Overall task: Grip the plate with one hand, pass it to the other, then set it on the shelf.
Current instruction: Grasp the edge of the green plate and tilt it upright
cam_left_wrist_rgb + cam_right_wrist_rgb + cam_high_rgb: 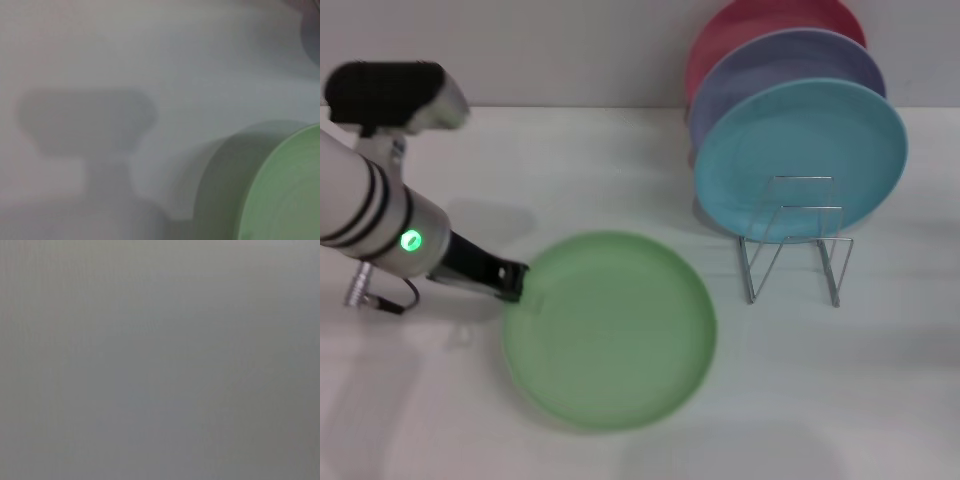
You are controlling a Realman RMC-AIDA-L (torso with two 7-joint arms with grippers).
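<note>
The light green plate (pixel 610 330) was held above the white desk (pixel 880 400), in front of and to the robot's left of the shelf (pixel 795 240). In the head view the plate appeared to be near-flat. The left wrist view showed a portion of the plate (pixel 287 190) with a shadow beside it on the desk surface.

The left claw (pixel 512 282) was positioned at the plate's left rim. The dark fingertips met the rim edge, and the arm extended back toward the left side of the head view. The fingers appeared closed onto the rim, gripping the plate at that edge.

The right claw was not visible in any view. The right wrist view showed only a uniform grey field.

The shelf stood on the desk at the right rear. Its front wire loops were unoccupied. Three plates stood upright on edge in its rear slots: a light blue plate (pixel 800 160) at the front, a lavender plate (pixel 790 60) directly behind it, and a red plate (pixel 740 25) at the back. The green plate and the shelf were apart, with bare desk between them.
</note>
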